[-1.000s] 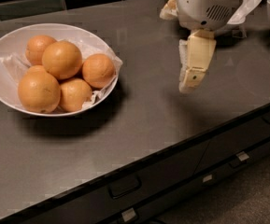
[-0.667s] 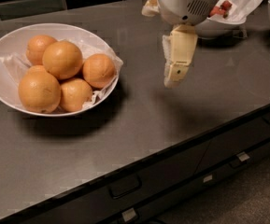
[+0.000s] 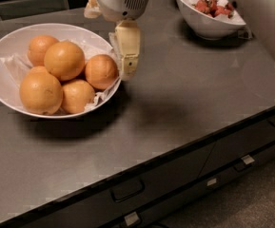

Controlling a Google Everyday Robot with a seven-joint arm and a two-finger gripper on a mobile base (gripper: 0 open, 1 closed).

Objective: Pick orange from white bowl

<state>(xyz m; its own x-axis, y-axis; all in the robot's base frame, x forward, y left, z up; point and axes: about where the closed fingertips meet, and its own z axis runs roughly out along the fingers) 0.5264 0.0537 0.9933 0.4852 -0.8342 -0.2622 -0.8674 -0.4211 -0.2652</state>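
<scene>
The white bowl (image 3: 4, 87) stands on the dark counter at the left, wide and shallow, with crinkled paper lining. It holds several oranges. The two biggest are one near the middle (image 3: 64, 60) and one at the front left (image 3: 40, 92). Smaller ones lie at the back (image 3: 39, 46), at the right (image 3: 100, 71) and at the front (image 3: 77, 95). My gripper (image 3: 127, 72) hangs from its white wrist just above the bowl's right rim, beside the right-hand orange. It holds nothing.
A smaller, deeper white bowl (image 3: 208, 25) with red berries stands at the back right. The counter's front edge (image 3: 184, 151) runs diagonally, with drawers and handles (image 3: 126, 190) below. My pale arm (image 3: 265, 13) is at the right.
My gripper has moved left across the counter, from well right of the white bowl to its right rim. The oranges have not moved.
</scene>
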